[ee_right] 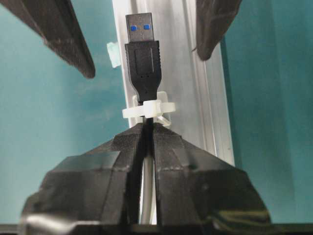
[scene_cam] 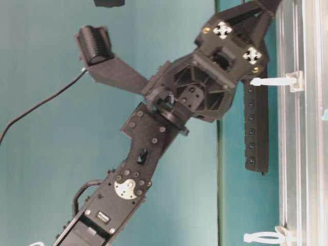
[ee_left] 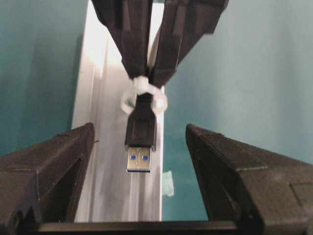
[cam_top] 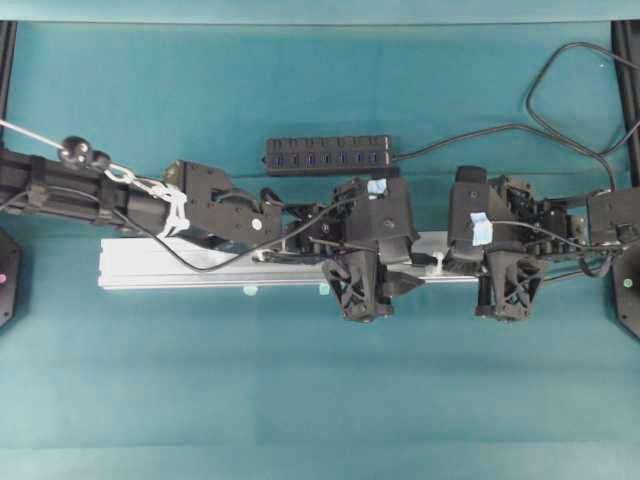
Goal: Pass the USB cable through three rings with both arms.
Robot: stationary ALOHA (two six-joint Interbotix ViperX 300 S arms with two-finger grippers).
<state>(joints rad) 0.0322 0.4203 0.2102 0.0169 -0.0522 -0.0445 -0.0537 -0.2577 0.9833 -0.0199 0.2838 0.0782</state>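
Black USB cable [ee_left: 141,128], blue-tongued metal tip

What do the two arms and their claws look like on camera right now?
Both arms are black. The left arm and right arm have lattice-framed bodies, thin black cables along them and a light-blue tag each. Each claw, left and right, has two pointed wedge-shaped fingers.

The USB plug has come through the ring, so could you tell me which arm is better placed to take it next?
Probably the left: its gripper stands open around the USB plug, while the right gripper is shut on the cable behind the ring.
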